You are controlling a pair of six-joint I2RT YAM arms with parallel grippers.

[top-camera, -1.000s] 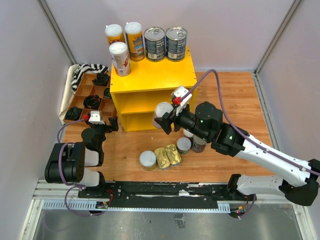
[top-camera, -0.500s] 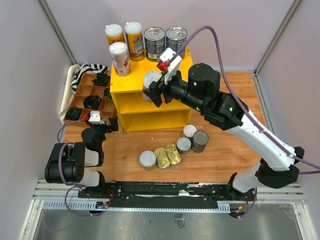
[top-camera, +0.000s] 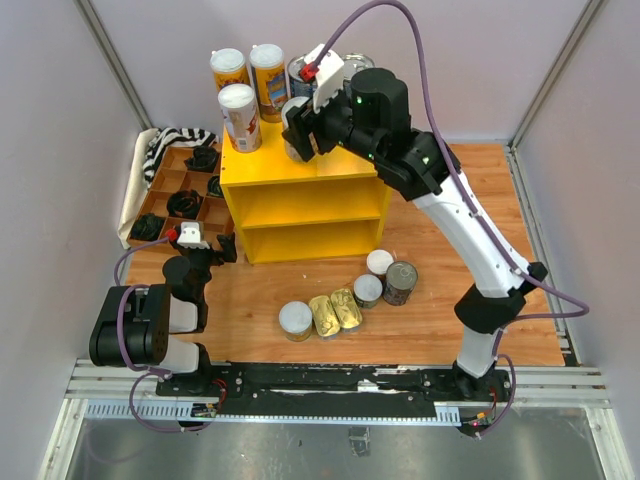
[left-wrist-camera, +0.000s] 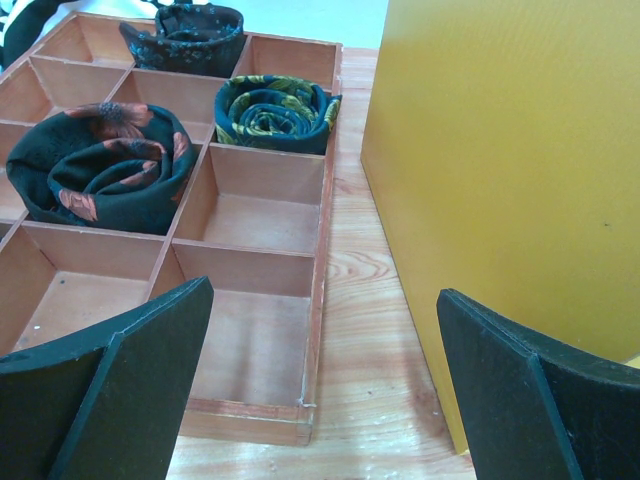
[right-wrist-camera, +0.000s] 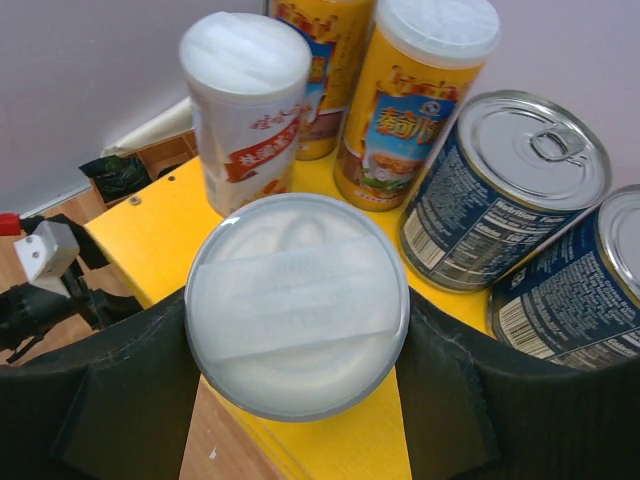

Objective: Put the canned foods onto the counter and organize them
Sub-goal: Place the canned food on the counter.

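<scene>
My right gripper [top-camera: 297, 130] is shut on a short white-lidded can [right-wrist-camera: 297, 300], holding it just above the front part of the yellow counter's top [top-camera: 335, 160]. Its black fingers [right-wrist-camera: 120, 390] press the can from both sides. Three tall white-lidded cylinders [right-wrist-camera: 245, 100] and two silver-topped dark cans [right-wrist-camera: 505, 190] stand at the back of the top. Several more cans lie on the floor in front: white-lidded ones [top-camera: 295, 318], two gold-topped tins [top-camera: 335, 310] and a dark can [top-camera: 401, 280]. My left gripper [left-wrist-camera: 322, 330] is open and low, between the tray and the counter's side [left-wrist-camera: 520, 170].
A brown divided wooden tray [left-wrist-camera: 322, 200] with rolled dark cloths [left-wrist-camera: 105, 175] lies left of the counter. A striped cloth [top-camera: 172, 140] hangs at its far edge. The counter's two open shelves [top-camera: 310, 210] face the arms. Grey walls close in the back and sides.
My right arm has lifted the white-lidded can from in front of the counter's shelves up and back over the counter's top. The left arm has not moved.
</scene>
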